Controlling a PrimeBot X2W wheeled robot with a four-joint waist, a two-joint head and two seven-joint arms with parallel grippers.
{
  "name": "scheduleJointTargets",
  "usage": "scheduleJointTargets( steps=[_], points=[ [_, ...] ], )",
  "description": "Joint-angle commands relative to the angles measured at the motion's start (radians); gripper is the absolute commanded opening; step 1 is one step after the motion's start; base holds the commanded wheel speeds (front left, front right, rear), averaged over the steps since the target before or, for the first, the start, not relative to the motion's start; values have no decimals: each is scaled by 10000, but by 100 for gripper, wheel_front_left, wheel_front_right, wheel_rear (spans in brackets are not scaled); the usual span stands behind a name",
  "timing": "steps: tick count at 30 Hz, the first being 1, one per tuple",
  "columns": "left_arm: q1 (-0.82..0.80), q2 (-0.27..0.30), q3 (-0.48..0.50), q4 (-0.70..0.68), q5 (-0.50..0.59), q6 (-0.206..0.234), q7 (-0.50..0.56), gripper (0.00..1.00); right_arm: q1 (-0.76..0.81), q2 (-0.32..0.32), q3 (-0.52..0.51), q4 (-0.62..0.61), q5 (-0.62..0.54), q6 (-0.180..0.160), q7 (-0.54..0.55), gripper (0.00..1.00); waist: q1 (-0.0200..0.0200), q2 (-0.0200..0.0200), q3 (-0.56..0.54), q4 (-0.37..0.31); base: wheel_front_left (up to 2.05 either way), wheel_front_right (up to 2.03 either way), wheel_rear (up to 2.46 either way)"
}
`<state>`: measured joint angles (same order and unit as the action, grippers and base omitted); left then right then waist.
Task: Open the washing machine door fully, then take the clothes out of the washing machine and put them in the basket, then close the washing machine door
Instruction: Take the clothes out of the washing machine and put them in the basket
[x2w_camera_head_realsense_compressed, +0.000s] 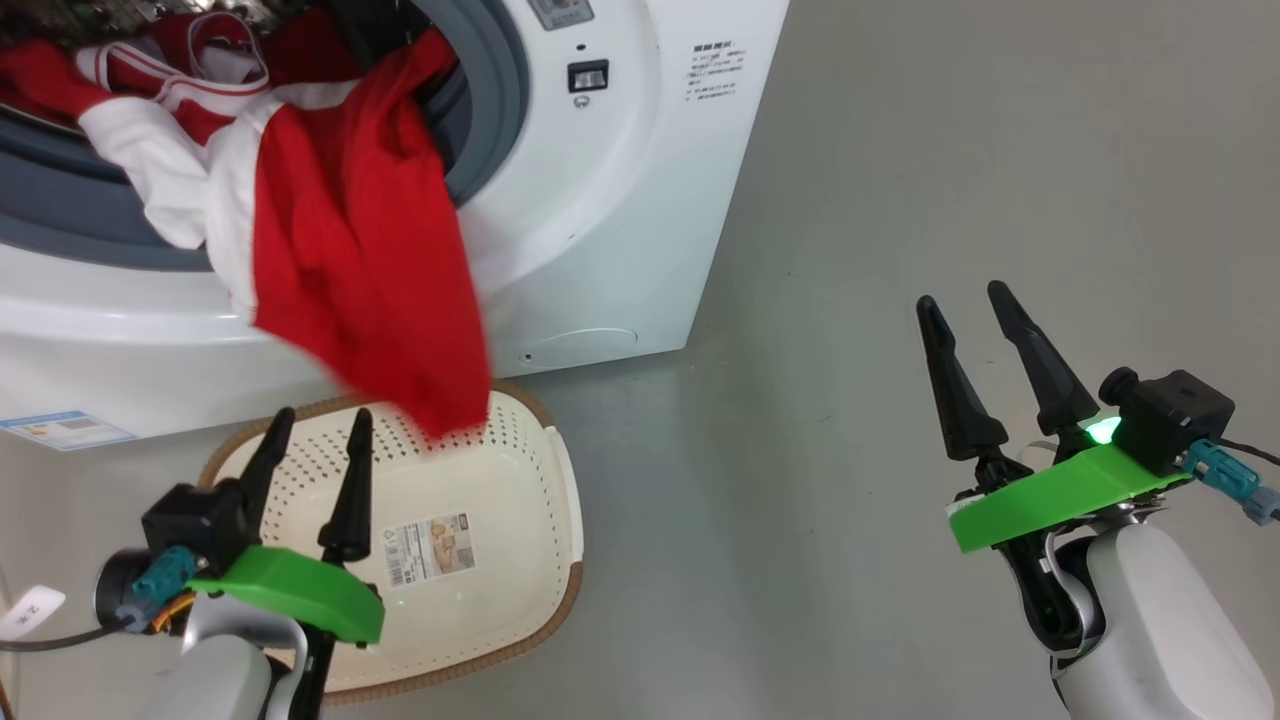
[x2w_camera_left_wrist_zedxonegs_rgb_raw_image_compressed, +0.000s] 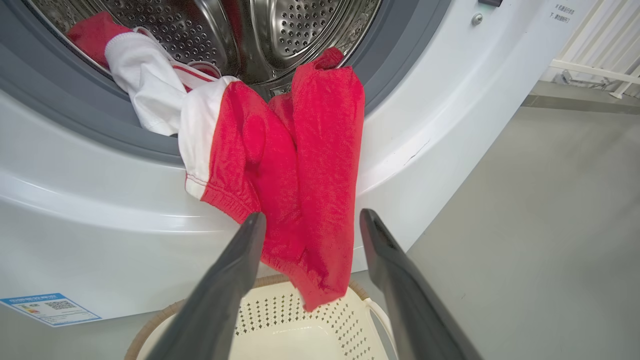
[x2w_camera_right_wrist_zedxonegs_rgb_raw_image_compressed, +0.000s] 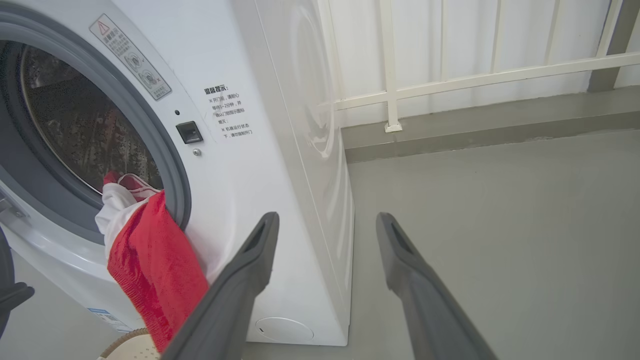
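Though half out, clothes (x2w_camera_head_realsense_compressed: 360, 250) above basket (x2w_camera_head_realsense_compressed: 520, 480).

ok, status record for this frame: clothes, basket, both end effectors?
clothes: red and white, draped out of the drum over the gasket, hem dangling above the basket
basket: on floor before the washing machine, no garment resting inside
left end effector: open, empty, over the basket
right end effector: open, empty, over the floor
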<state>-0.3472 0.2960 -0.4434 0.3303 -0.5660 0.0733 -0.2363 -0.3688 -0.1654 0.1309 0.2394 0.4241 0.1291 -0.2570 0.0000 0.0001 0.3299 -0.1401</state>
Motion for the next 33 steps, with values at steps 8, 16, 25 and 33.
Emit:
scheduleJointTargets(
  steps=[8,16,25,33],
  points=[
    [-414,260,382,-24,-98,-103,-134,100,20,29,169,-266,-16,16,-48,100,0,-1,31,90,0,0,0],
    [-689,373,390,61,-110,-114,-68,100,-49,24,193,-277,-6,16,-48,100,0,-1,174,64,0,0,0],
    [-1477,540,350,228,-35,-124,305,100,-129,65,206,-292,-32,16,-48,100,0,-1,331,-39,0,0,0],
    [-2718,600,251,826,20,-312,817,100,-265,135,254,-354,-45,16,-48,100,0,-1,630,-193,0,0,0]
  ],
)
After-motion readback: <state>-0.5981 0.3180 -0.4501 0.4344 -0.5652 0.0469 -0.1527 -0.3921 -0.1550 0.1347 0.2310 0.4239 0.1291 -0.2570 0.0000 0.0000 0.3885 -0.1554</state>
